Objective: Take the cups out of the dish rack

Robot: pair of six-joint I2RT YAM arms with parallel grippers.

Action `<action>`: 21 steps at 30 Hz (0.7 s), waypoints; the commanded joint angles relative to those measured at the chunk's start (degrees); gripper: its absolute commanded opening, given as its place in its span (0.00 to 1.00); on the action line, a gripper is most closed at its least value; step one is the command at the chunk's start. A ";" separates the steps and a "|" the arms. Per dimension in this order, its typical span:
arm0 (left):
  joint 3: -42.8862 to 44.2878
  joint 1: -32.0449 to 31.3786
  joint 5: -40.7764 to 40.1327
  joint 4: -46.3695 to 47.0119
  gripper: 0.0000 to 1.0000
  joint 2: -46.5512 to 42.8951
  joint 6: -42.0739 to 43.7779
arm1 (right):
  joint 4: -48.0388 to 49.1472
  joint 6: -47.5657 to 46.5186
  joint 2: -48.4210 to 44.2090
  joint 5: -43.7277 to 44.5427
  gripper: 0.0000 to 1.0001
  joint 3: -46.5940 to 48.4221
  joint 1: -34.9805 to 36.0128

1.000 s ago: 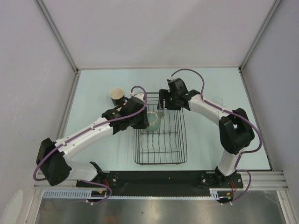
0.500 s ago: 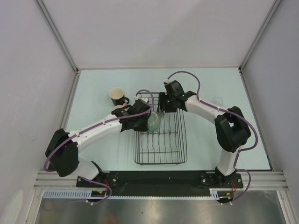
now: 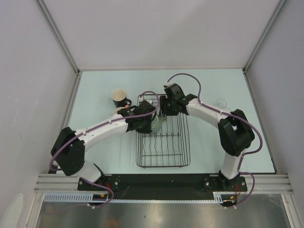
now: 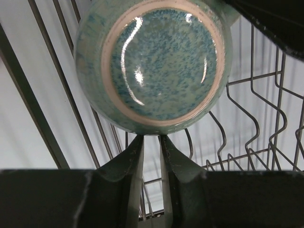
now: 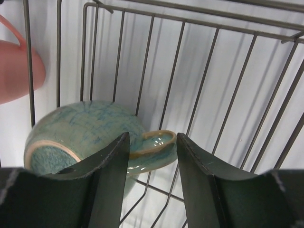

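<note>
Between the right gripper's [image 5: 152, 159] fingers, which stand well apart and grip nothing, sits the handle [image 5: 154, 142] of the pale-green cup [image 4: 152, 61]. The cup lies tipped in the dish rack [image 3: 164, 152], at the rack's 11 o'clock corner, with its foot ring towards the left wrist camera. The left gripper [image 4: 151, 159] has its fingers drawn almost together with only a thin slit between them. It holds nothing and sits just under the cup's rounded side.

Over the last second both arms have closed in. The right gripper has slid towards 9 o'clock, over the rack's far end, to straddle the handle. The left wrist has come down over the rack's left edge, and the cup is now partly hidden from above. I judge a handle grasp is about to be made, with this cup still to be unloaded.

Room is tight. Rack bars run close under and beside the cup, and the two wrists sit near each other. A pink mug [image 5: 14, 71] lies just outside the rack at its 10 o'clock. A black cup [image 3: 118, 98] stands further out that way, and a clear tumbler [image 3: 221, 102] stands well apart at 2 o'clock. The table [image 3: 95, 142] is bare at 8 o'clock and 4 o'clock.
</note>
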 commanded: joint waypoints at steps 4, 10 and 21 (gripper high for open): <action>5.37 -0.25 -2.71 0.50 0.25 2.68 1.68 | -4.44 -1.41 -4.35 0.78 0.49 -2.43 2.97; 7.65 0.10 -3.33 0.14 0.25 5.06 2.39 | -4.79 -1.06 -6.55 0.70 0.49 -4.80 3.41; 8.98 1.33 -3.42 0.06 0.27 6.03 2.91 | -4.44 -0.70 -9.37 1.93 0.50 -7.01 4.29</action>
